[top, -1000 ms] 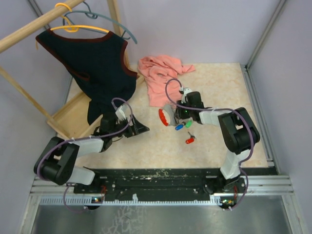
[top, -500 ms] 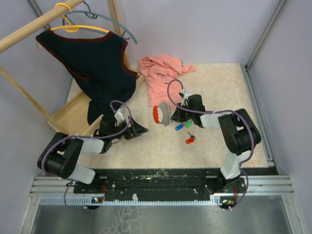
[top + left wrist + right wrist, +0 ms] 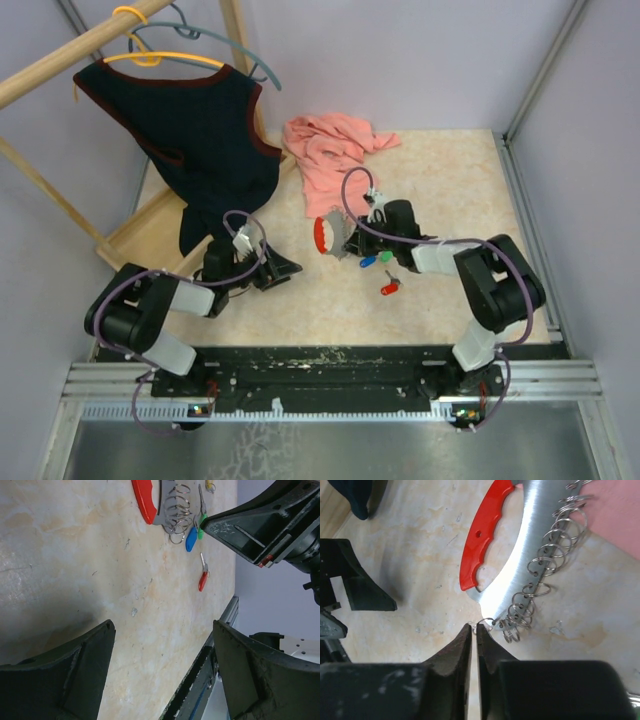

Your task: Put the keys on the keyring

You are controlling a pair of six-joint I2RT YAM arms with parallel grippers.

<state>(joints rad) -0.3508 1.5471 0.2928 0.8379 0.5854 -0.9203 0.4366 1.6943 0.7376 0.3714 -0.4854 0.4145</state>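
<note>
The keyring [image 3: 322, 234] has a curved red side [image 3: 477, 546], a grey metal plate [image 3: 532, 537] and several small split rings along its edge. My right gripper [image 3: 347, 243] is shut [image 3: 475, 628] on one small ring at the plate's near end. The blue key [image 3: 368, 261], green key [image 3: 384, 256] and red key [image 3: 390, 288] lie loose on the table just right of the keyring. They also show in the left wrist view, blue [image 3: 191, 539], green [image 3: 201, 520], red [image 3: 202, 580], with a pale yellow key [image 3: 210, 486] at the top edge. My left gripper [image 3: 287, 267] is open and empty [image 3: 162, 645], low over bare table.
A pink cloth [image 3: 325, 155] lies just behind the keyring. A dark vest [image 3: 205, 140] hangs from a wooden rack [image 3: 150, 240] at the left. The table's metal front rail [image 3: 320, 355] runs along the near edge.
My right gripper has moved left, taking the keyring with it and turning it slightly. The keys stayed where they were. My left gripper shifted slightly.
</note>
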